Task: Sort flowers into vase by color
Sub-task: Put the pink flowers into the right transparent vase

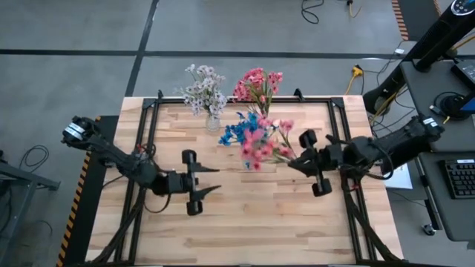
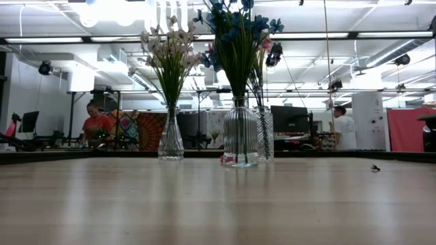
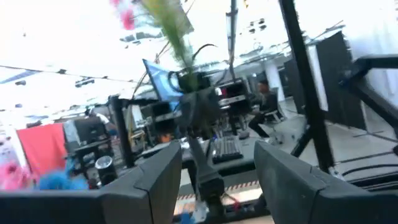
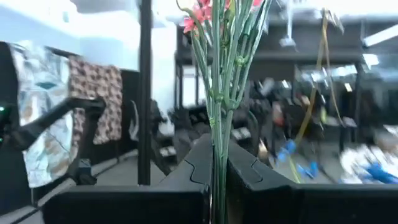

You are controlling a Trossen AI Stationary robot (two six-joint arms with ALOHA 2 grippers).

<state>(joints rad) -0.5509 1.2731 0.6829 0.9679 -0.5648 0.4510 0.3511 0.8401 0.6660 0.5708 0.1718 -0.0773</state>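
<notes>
While the right tool (image 1: 291,162) sits at about three o'clock over the wooden surface (image 1: 245,222), its two fingers are pressed tight together on the green stems of a pink flower spray (image 1: 261,142). In the right wrist view those stems (image 4: 221,93) rise straight up out of the closed fingers, with pink blossoms at the top. From above, the pink blossoms lean toward eleven o'clock from the tool and overlap the blue flowers (image 1: 239,130), which stand in a clear glass vase (image 2: 240,141) near the middle of the far half. Just beyond, at about one o'clock, more pink flowers (image 1: 258,85) stand in their own vase (image 2: 263,135); at eleven o'clock the white flowers (image 1: 203,90) stand in a third vase (image 2: 170,139). The left tool (image 1: 210,179) is moving at about eight o'clock, fingers parted roughly halfway and holding nothing, pointing toward the right arm. Beyond the surface, people stand in the room behind.
</notes>
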